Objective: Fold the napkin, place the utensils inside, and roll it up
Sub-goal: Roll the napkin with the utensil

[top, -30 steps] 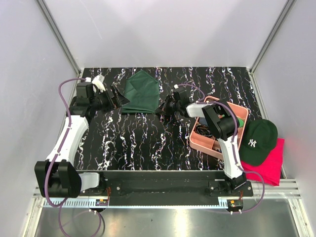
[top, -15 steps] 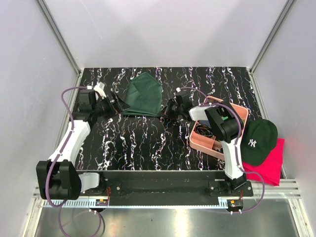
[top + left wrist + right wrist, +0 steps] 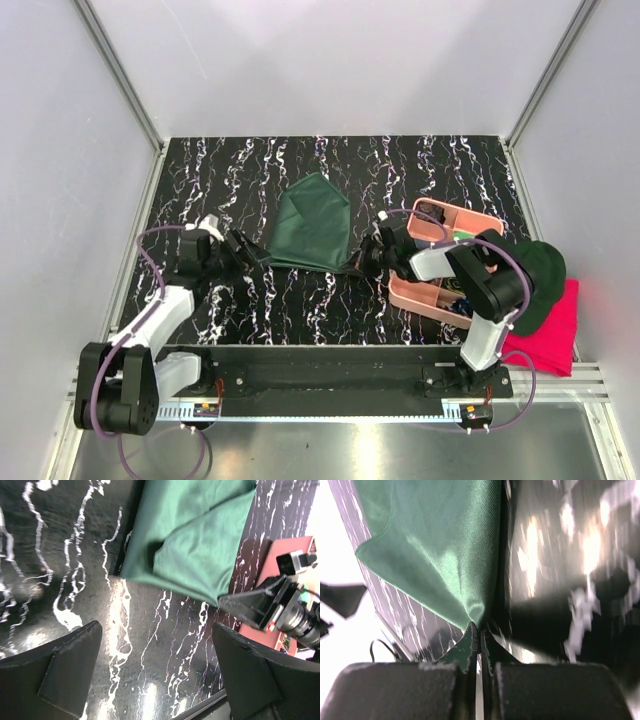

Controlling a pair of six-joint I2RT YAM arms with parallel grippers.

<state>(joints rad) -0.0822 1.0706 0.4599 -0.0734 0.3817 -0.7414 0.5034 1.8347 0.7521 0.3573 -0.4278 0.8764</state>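
From above, the large dark green soft cloth napkin (image 3: 315, 225) lies mid-table on the black white-veined marble tabletop (image 3: 300, 300), its near edge running between the two grippers. The left gripper (image 3: 238, 253) sits at the near left corner and the right gripper (image 3: 363, 262) at the near right. A pink plastic tray (image 3: 415, 297) stands to the right.

The left wrist view shows the left gripper spread wide and empty, just short of the napkin's near edge. One layer is already lapped over another.

In the right wrist view, the jaws are pinched tight on the napkin's corner.

Folding looks to be the step in hand, with no utensils on the cloth. Next, the left gripper would need to advance and close on its corner.
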